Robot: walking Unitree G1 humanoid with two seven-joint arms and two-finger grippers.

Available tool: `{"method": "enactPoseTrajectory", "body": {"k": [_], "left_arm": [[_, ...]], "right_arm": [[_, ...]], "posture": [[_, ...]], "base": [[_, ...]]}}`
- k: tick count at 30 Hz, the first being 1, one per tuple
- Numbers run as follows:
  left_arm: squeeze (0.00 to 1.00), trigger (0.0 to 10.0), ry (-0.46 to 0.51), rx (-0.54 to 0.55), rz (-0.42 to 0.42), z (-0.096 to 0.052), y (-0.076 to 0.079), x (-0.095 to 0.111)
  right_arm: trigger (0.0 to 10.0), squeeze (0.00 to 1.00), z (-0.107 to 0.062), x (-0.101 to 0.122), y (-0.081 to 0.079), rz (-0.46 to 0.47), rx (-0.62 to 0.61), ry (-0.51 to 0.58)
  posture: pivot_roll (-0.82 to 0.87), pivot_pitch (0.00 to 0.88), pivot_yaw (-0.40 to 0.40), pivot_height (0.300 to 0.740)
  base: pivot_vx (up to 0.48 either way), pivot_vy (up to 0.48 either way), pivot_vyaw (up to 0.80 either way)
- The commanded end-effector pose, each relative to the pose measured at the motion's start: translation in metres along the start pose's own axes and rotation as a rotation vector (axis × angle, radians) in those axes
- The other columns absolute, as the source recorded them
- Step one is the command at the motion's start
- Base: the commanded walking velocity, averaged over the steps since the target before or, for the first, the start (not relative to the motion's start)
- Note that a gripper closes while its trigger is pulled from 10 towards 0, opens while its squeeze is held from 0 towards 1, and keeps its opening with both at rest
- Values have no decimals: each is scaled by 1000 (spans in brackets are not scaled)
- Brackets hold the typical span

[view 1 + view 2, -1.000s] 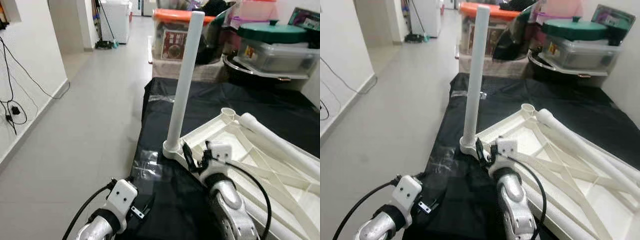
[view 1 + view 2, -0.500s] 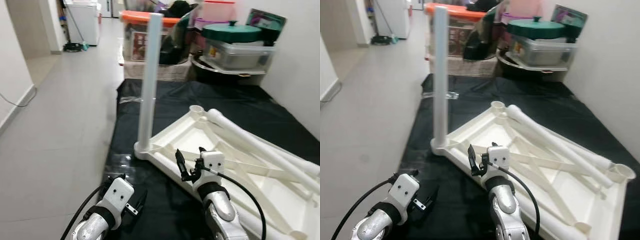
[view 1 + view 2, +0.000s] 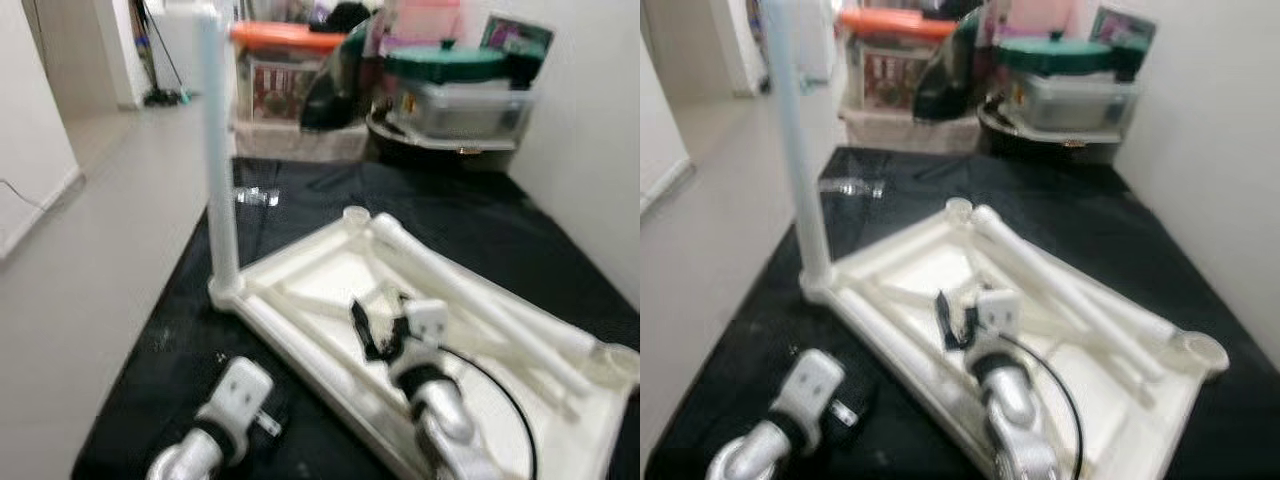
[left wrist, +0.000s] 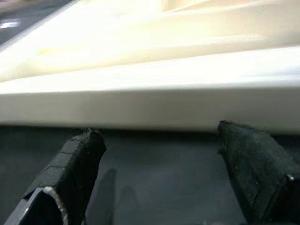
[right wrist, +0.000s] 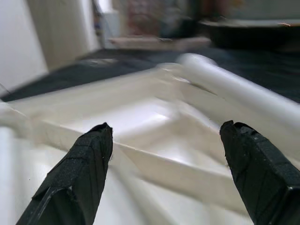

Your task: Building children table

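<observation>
Left eye view: the white plastic table [image 3: 330, 300] lies upside down on a black sheet [image 3: 460, 215] spread over a table top, its ribbed underside facing up. One smooth round leg [image 3: 220, 160] stands upright in a corner socket; a second leg [image 3: 470, 300] lies loose across the frame. The right tool [image 3: 378, 330] hovers over the frame's middle ribs. The left tool [image 3: 262, 408] sits low over the sheet, just beside the near rim. The picture is blurred.

Right eye view: same layout. An open socket [image 3: 1202, 349] shows at the far right corner, another at the corner near the loose leg's upper end. Storage boxes [image 3: 1070, 90] with a green lid are stacked behind, well apart from the table.

Left wrist view: fingers [image 4: 70, 173] spread wide, holding nothing, aimed at the flat glossy rim [image 4: 150, 105] from sheet level.

Right wrist view: fingers [image 5: 79, 173] spread wide, holding nothing, over the moulded ribs, with the loose leg [image 5: 234, 91] ahead.

Risks, as judged: the leg is a slick cylinder and could roll or slip from a two-finger grip. Knocking the frame could tilt the upright leg if it is loosely seated. The light table may slide on the sheet when pushed.
</observation>
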State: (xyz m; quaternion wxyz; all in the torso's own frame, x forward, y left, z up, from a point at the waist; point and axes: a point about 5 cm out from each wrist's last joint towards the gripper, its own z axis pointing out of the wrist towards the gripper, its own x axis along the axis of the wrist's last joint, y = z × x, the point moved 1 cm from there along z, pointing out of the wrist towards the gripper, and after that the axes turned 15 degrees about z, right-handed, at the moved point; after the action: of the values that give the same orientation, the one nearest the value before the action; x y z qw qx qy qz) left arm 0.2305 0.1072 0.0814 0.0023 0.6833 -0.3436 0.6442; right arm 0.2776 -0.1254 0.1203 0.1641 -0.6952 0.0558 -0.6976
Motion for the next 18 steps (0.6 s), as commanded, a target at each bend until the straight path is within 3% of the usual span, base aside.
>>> {"method": "enactPoseTrajectory", "body": {"k": [1,11,15,18], "left_arm": [[0,10000,-15,8,-4,-1,-4,-3],[0,10000,-7,9,-10,1,-5,-3],[0,10000,-6,13,-11,0,-5,-2],[0,10000,-6,18,-14,0,-6,-2]], "right_arm": [[10000,0,-1,-3,0,26,1,-16],[10000,0,0,1,1,46,8,-3],[10000,0,3,8,2,109,13,3],[10000,0,3,17,7,206,40,-7]], "posture": [[109,0,-70,740],[108,0,-70,740],[105,0,-68,740],[100,0,-66,740]], "base": [[0,0,0],[0,0,0],[0,0,0],[0,0,0]]}}
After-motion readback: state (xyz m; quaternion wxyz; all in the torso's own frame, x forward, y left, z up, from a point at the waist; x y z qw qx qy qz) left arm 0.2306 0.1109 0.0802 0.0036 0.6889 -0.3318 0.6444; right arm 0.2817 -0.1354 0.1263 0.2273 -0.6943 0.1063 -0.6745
